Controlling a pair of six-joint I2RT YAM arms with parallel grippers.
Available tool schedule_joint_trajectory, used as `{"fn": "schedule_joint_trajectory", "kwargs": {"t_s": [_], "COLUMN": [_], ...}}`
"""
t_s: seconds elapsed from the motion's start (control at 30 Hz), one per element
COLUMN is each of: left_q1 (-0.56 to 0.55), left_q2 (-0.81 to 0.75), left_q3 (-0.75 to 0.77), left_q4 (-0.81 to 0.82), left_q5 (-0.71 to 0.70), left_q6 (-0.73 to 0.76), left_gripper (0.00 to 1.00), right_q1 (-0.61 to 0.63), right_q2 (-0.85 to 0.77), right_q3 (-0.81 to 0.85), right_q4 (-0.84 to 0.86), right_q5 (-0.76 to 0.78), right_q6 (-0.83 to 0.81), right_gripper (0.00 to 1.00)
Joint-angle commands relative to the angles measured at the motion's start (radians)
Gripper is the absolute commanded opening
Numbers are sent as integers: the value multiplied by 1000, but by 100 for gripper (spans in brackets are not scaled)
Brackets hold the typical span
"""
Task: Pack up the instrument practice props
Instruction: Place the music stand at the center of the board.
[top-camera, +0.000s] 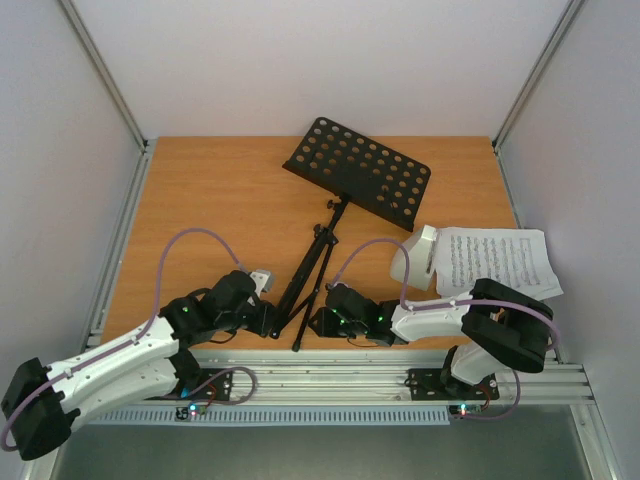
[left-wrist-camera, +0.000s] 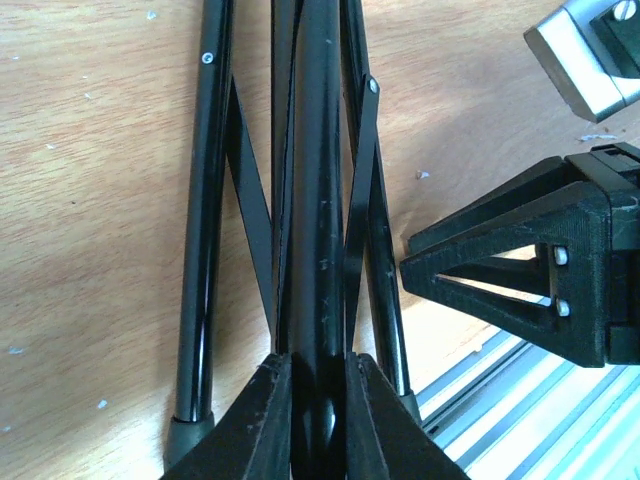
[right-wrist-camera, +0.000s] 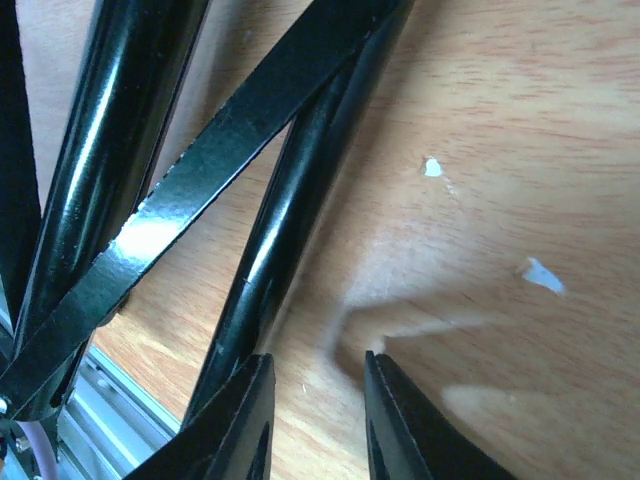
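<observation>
Around music stand (left-wrist-camera: 322, 180), left claw (left-wrist-camera: 318, 372)

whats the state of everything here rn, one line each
music stand: lying on the table, legs partly folded
sheet music: flat on the table, printed side up
metronome: by the sheet music's left edge, unpacked
left gripper: shut on the music stand's centre tube
right gripper: slightly open, empty, beside a leg

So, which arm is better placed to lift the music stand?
Left. The left end effector grips the central tube of the music stand; the right end effector is open over bare table beside a leg.
</observation>
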Motion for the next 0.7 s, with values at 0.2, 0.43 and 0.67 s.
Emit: {"fn": "schedule_joint_trajectory", "kwargs": {"t_s": [0.2,0.43,0.67], "left_q1": [-3,-4,-3], "left_q2": [16,32,65], "left_q3": [-54,-79,-87], "left_q4": [49,94,142], "left_q5": [11,31,70], "left_q6": [11,-3,-11], "left_gripper": [6,3,1], "right_q1": [10,9,9], "right_q2": [97,148,203], "right_q3": [57,84,147], "right_q4": [94,153,173], "right_q5": [0,5,2], "right_q6": [-24,-63,-106], "right_gripper": [19,11,8]}}
